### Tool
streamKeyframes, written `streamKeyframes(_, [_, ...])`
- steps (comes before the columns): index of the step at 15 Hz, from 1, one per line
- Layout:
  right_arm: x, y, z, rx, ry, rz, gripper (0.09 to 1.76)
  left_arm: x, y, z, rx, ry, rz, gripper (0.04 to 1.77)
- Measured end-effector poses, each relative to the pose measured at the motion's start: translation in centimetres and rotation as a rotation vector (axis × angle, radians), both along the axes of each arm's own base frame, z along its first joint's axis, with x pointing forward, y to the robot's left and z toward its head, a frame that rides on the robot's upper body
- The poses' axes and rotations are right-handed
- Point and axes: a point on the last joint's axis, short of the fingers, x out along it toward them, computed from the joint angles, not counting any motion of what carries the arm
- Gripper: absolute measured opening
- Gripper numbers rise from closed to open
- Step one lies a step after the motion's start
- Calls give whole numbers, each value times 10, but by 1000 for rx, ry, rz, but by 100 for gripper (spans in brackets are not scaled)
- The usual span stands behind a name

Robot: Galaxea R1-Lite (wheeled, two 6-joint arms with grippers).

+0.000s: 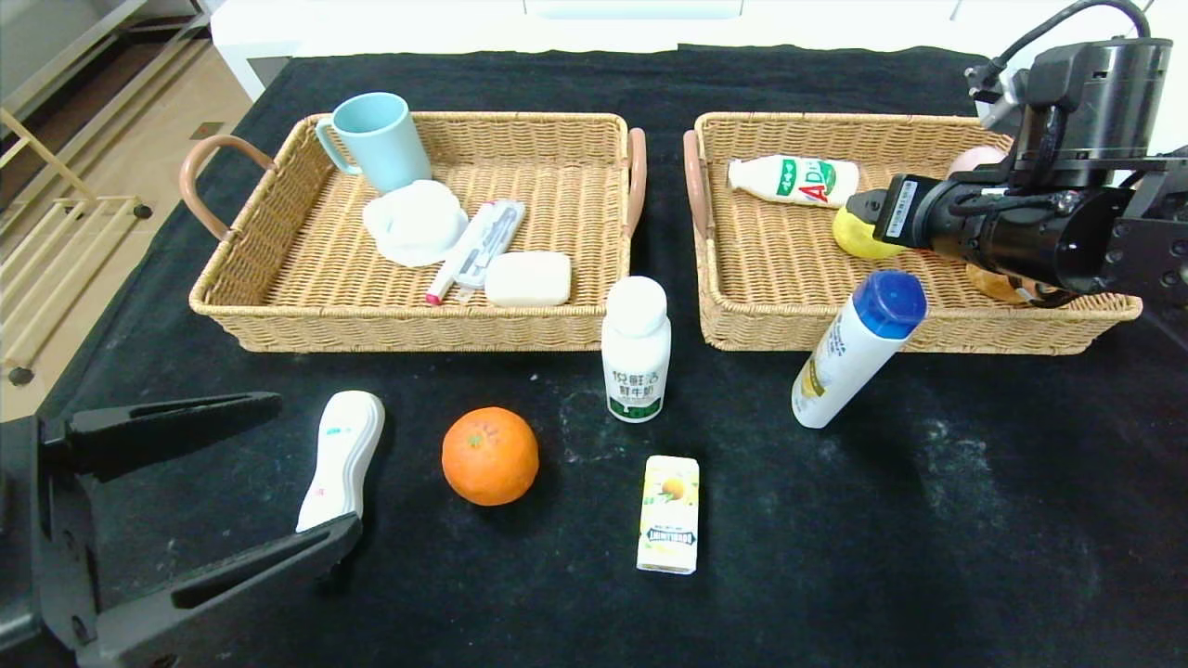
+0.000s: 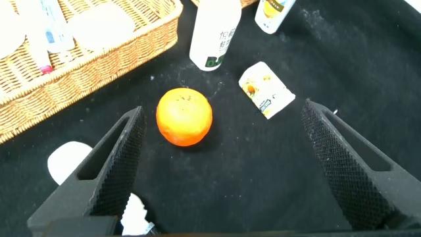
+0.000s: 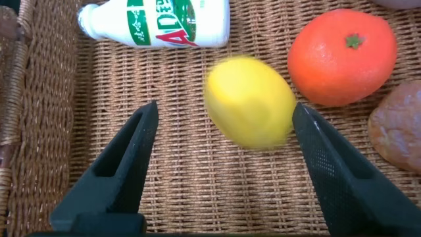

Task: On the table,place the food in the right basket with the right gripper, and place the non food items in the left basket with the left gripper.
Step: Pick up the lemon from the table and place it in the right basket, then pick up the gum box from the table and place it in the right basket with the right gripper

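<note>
Right end effector point(image 3: 220, 164): over the right basket point(image 1: 789, 250), fingers spread wide, gripping nothing.
Lemon point(image 3: 250, 102): between those fingers, blurred.
Left end effector point(image 2: 220, 168): wide open, empty, low over the bench point(image 1: 928, 510).

Inside the tan woven right basket point(image 1: 914, 325): yellow lemon point(image 3: 250, 102), orange fruit point(image 3: 342, 58), and a blurred, perhaps brown lump point(image 3: 398, 135).

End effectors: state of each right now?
Left end effector: open, holding nothing, low over the table.
Right end effector: open over the right basket, lemon between fingers, not gripped.
</note>
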Motion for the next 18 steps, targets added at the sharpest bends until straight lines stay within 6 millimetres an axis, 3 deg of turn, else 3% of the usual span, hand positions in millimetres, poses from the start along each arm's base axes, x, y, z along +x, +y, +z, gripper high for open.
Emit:
streamKeyframes(6, [-27, -9, 2, -34, 20, 9, 161, 0, 0, -1, 1, 3, 0, 172])
streamKeyframes(13, [-95, -28, -23, -96, 105, 28, 167, 0, 0, -2, 5, 9, 0, 172])
streamKeyframes(18, [-148, -27, -50, -129, 160, 115, 169, -1, 0, 0, 2, 1, 2, 172])
